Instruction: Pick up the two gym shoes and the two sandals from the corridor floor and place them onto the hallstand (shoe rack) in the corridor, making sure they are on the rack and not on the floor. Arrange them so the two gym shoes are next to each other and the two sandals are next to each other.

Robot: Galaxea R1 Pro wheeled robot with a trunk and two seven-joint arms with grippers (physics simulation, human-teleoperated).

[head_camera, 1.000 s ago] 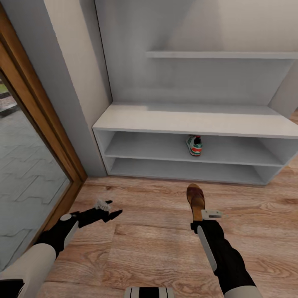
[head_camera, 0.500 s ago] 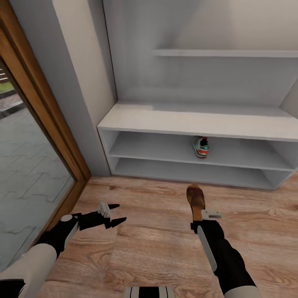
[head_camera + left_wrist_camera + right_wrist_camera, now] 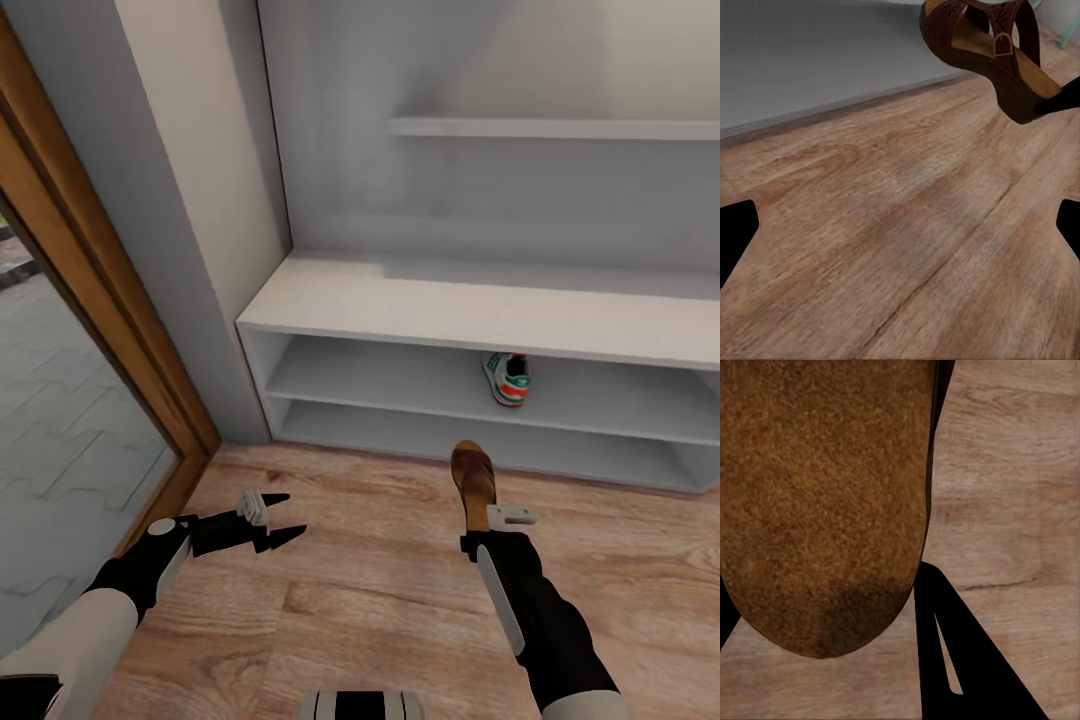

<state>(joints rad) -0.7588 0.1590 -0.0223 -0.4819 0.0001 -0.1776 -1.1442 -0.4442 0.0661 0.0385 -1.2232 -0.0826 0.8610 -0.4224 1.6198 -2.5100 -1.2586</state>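
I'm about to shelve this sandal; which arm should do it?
Right. The right pincer already grips the sandal by its heel, toe aimed at the hallstand, near the shelf holding one gym shoe. The left pincer hangs open and empty off to the side.

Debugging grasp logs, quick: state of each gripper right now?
Left gripper: open, empty, above the floor.
Right gripper: shut on the sandal, held by its heel end.

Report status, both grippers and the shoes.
Right gripper shut on sandal, held above floor. Left gripper open, empty. One gym shoe on rack upper tier. Path to rack clear.
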